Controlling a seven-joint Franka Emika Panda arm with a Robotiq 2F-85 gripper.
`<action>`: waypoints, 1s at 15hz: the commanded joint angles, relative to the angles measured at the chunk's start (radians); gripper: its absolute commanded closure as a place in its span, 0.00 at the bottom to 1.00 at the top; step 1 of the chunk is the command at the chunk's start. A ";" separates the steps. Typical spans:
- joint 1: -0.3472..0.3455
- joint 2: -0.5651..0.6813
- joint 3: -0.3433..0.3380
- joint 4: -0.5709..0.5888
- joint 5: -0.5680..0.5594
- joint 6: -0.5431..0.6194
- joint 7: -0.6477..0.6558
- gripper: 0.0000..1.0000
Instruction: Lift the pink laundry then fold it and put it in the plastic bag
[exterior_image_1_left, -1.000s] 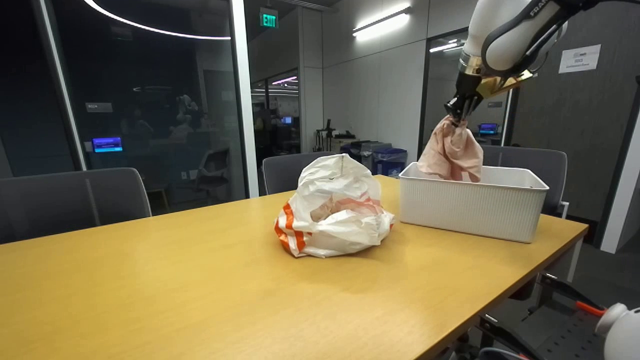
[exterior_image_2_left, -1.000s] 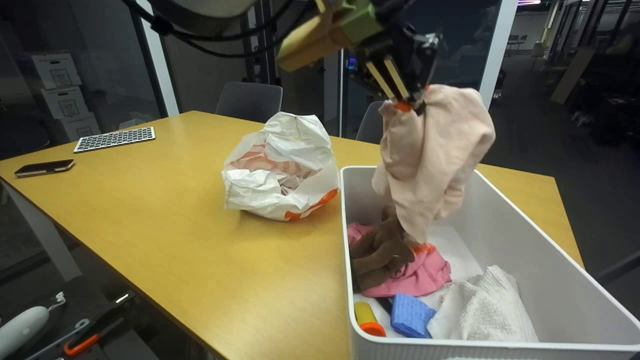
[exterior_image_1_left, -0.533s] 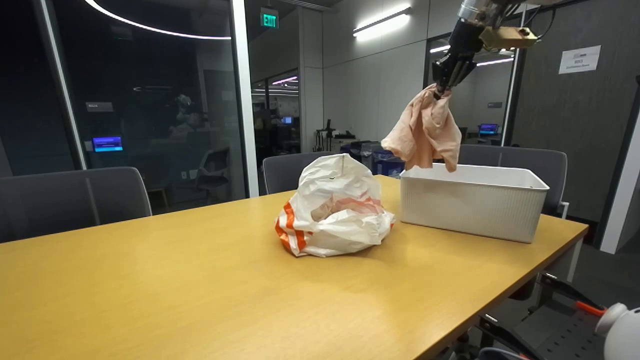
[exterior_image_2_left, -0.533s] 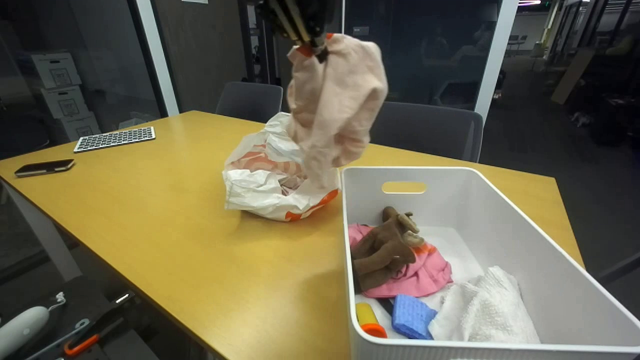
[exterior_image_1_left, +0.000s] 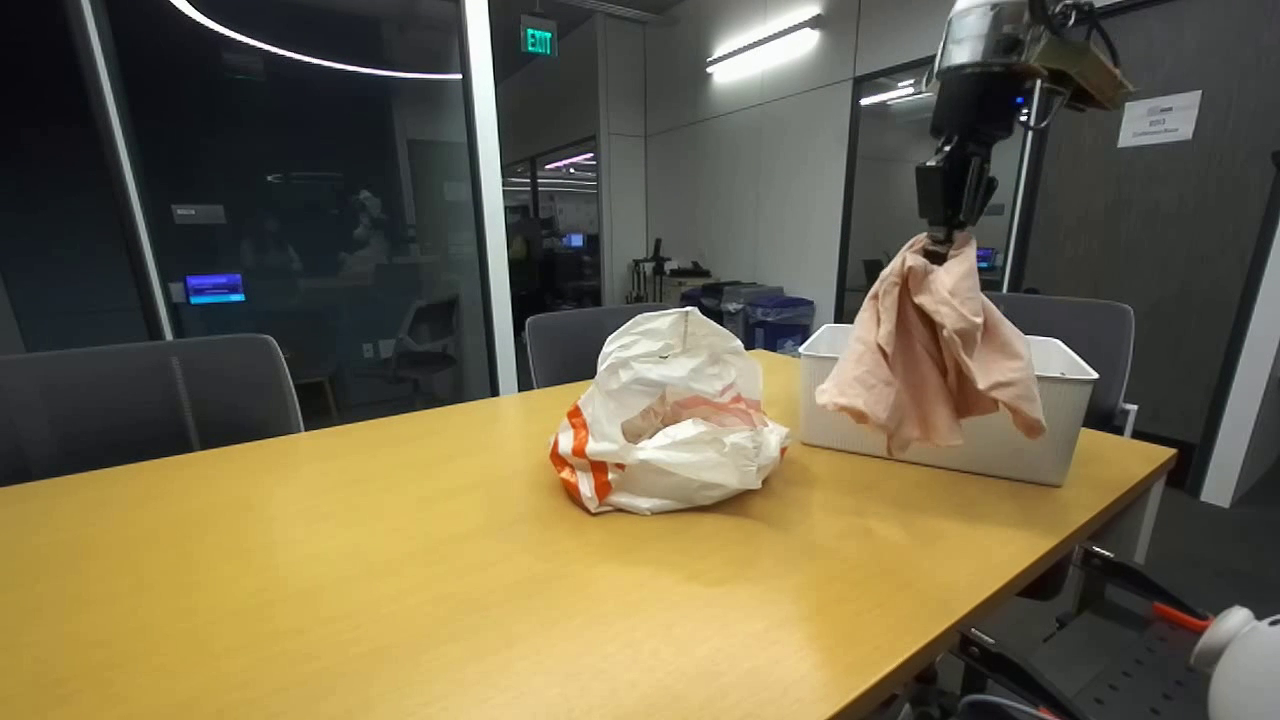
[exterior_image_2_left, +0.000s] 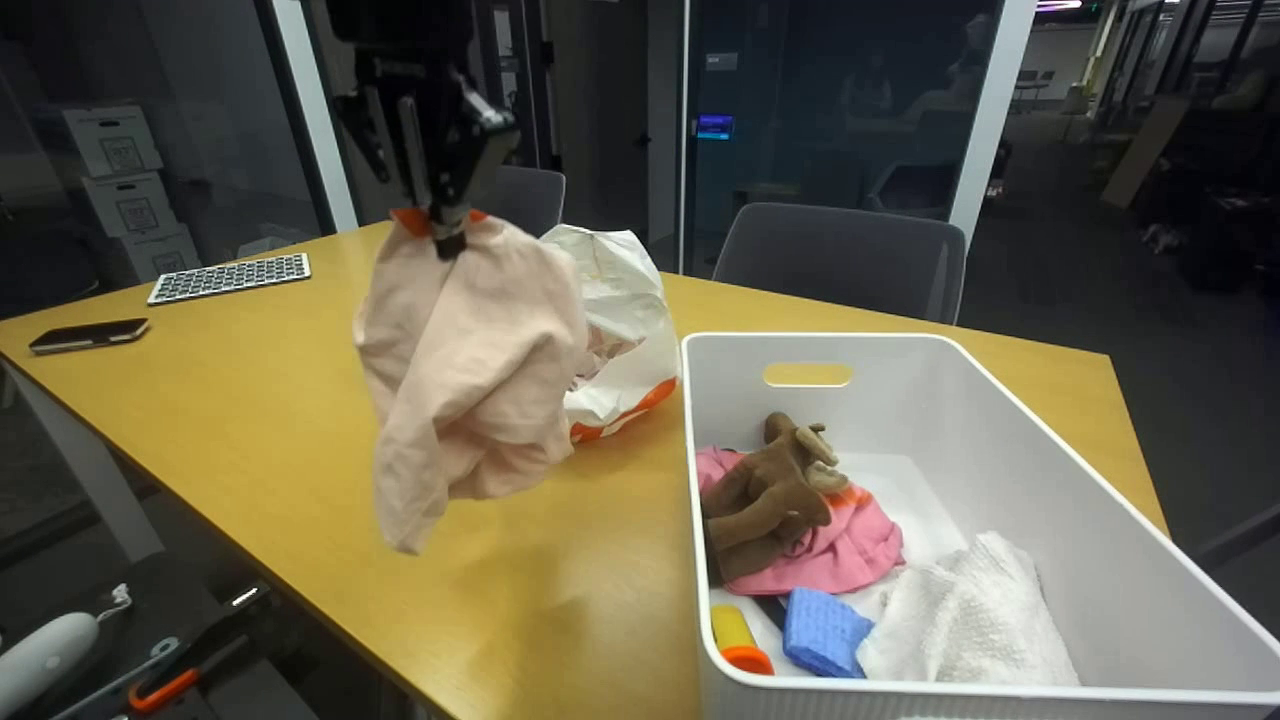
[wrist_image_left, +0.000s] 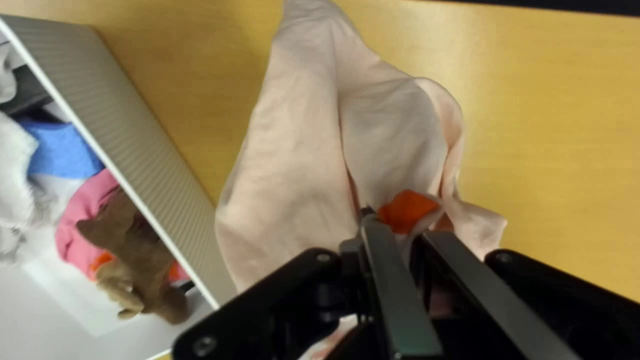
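Note:
The pink laundry (exterior_image_1_left: 930, 350) is a pale pink cloth with an orange patch near the grip. It hangs in loose folds in both exterior views (exterior_image_2_left: 480, 360) and fills the middle of the wrist view (wrist_image_left: 300, 150). My gripper (exterior_image_1_left: 938, 248) is shut on its top; the fingertips also show in an exterior view (exterior_image_2_left: 448, 238) and the wrist view (wrist_image_left: 395, 225). The cloth hangs above the table, beside the bin. The white plastic bag (exterior_image_1_left: 670, 475) with orange stripes stands with its mouth open; the cloth partly covers it in an exterior view (exterior_image_2_left: 620, 285).
A white bin (exterior_image_1_left: 1050, 430) stands beside the bag. It holds a brown plush toy (exterior_image_2_left: 765, 500), a pink garment (exterior_image_2_left: 850, 550), a blue sponge (exterior_image_2_left: 825, 632) and a white towel (exterior_image_2_left: 975, 620). A keyboard (exterior_image_2_left: 230, 278) and a phone (exterior_image_2_left: 90, 336) lie on the table (exterior_image_2_left: 560, 560).
The gripper has carried the pink laundry up out of the bin, past its side, then lower over the table. The bag and bin have not moved.

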 joint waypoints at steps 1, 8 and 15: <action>0.037 0.059 -0.027 -0.068 0.087 0.005 -0.142 1.00; 0.052 0.253 -0.044 -0.149 0.140 0.205 -0.348 1.00; 0.018 0.299 -0.033 -0.122 0.128 0.151 -0.361 0.72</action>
